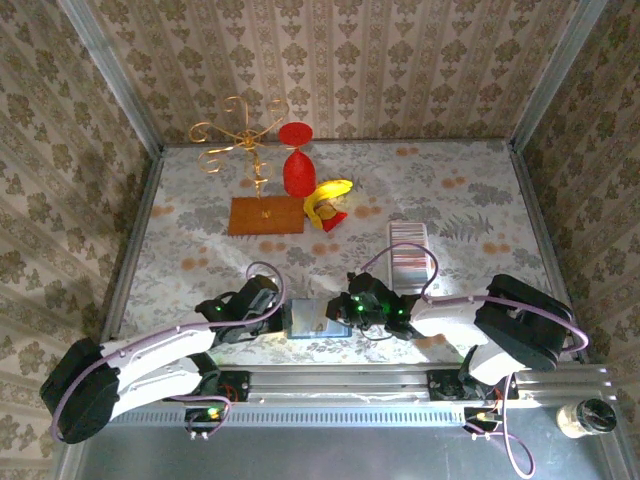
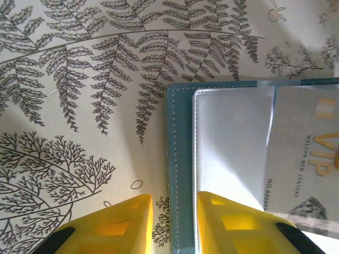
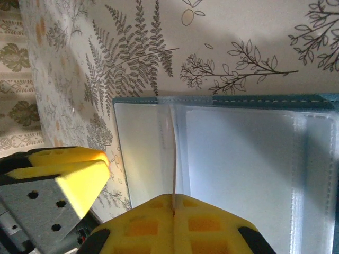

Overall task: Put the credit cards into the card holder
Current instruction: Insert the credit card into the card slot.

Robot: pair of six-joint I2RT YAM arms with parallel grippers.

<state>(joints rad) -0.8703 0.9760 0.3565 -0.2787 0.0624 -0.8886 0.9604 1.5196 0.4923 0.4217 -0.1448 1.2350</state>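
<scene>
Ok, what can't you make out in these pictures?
Left wrist view: the VIP card is cut off by the right edge, its number partly under the left fingers.
Right wrist view: the thin sheet pinched by the right fingers is edge-on; card or sleeve flap, unclear.
Top view: the teal pouch is too small and glary for detail.
</scene>
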